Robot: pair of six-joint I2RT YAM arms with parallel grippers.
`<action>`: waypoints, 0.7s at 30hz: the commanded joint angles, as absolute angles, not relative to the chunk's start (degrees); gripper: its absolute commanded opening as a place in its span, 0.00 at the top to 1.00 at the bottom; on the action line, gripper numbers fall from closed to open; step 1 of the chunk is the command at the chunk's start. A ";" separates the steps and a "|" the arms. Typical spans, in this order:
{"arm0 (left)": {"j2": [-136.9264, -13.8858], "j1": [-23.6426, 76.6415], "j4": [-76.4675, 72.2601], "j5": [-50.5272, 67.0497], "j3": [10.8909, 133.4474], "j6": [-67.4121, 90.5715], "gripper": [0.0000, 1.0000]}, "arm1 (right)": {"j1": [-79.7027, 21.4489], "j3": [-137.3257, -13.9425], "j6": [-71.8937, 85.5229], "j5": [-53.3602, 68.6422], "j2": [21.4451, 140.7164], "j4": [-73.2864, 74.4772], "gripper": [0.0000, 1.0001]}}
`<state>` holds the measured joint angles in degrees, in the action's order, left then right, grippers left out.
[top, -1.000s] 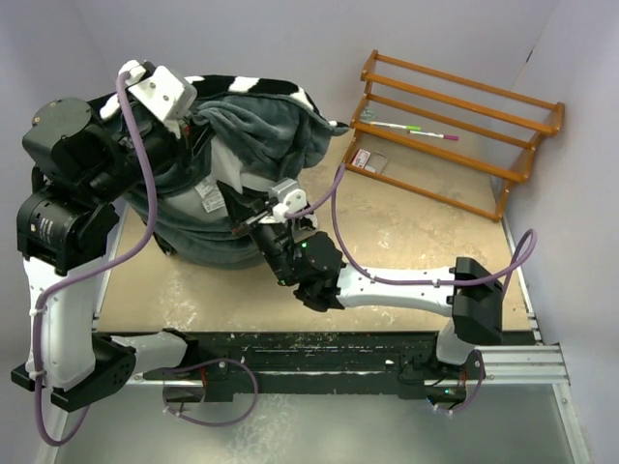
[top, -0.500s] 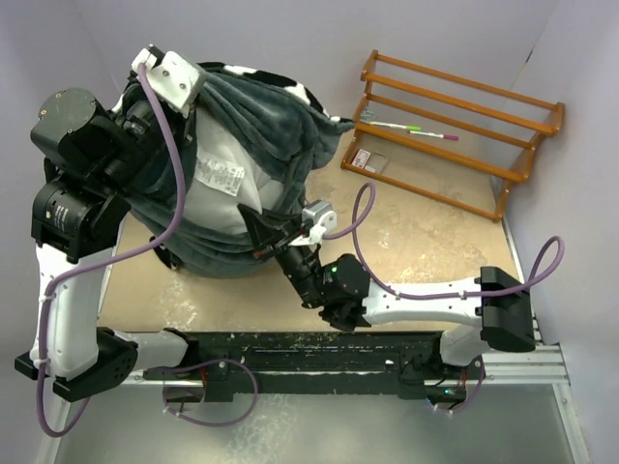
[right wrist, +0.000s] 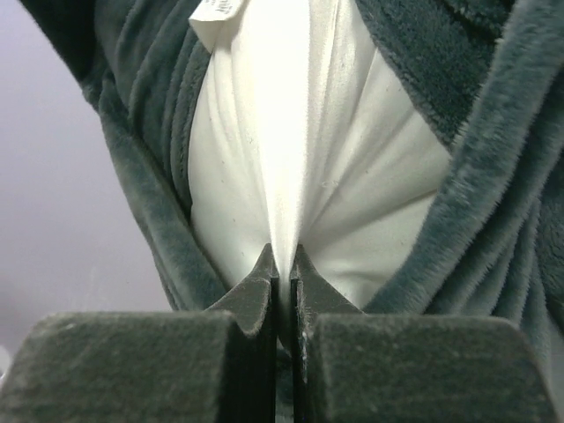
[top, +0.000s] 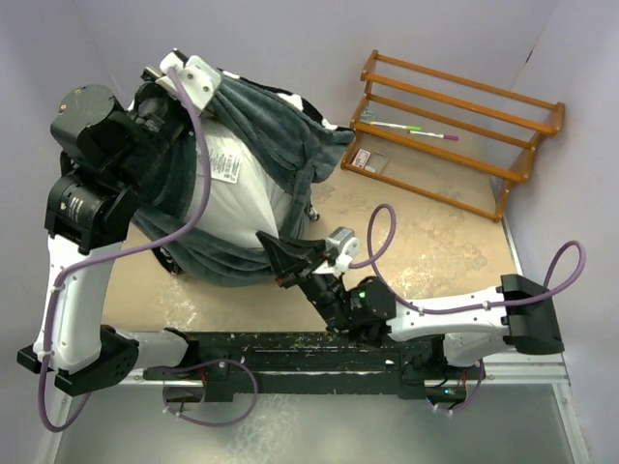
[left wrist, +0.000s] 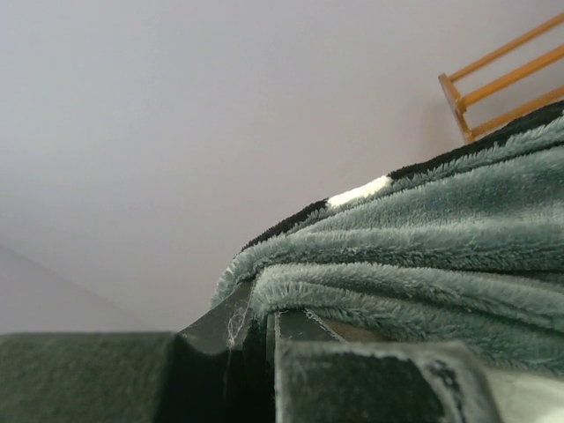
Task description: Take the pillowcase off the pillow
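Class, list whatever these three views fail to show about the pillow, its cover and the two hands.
- Top view: the print on the label is too small to read.
- Top view: the pillowcase wraps most of the pillow, hiding its far end.
- Left wrist view: plush drapes over the left hand, hiding how much it grips.
- Right wrist view: the bottom edge cuts off the right hand.
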<state>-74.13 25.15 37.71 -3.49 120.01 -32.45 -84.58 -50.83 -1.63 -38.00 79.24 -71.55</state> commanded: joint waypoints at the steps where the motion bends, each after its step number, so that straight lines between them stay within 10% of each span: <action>1: -74.03 22.46 9.79 -21.85 119.43 -41.89 1.00 | -90.80 -40.63 0.71 -40.44 73.89 -70.19 1.00; 13: -77.28 22.34 38.87 -7.57 123.22 -28.08 0.99 | -90.87 -36.70 1.89 -44.89 64.79 -70.28 1.00; 17: -76.30 22.40 43.82 3.30 125.26 -20.67 1.00 | -90.71 -47.04 -0.71 -42.53 66.17 -62.28 0.60; 21: -75.26 22.45 42.29 6.86 126.21 -19.52 1.00 | -86.44 -61.04 -1.95 -36.13 70.52 -52.18 0.44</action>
<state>-77.87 22.20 42.37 -1.67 122.67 -25.34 -90.08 -48.05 0.23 -42.04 68.31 -60.77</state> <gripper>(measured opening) 0.044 0.506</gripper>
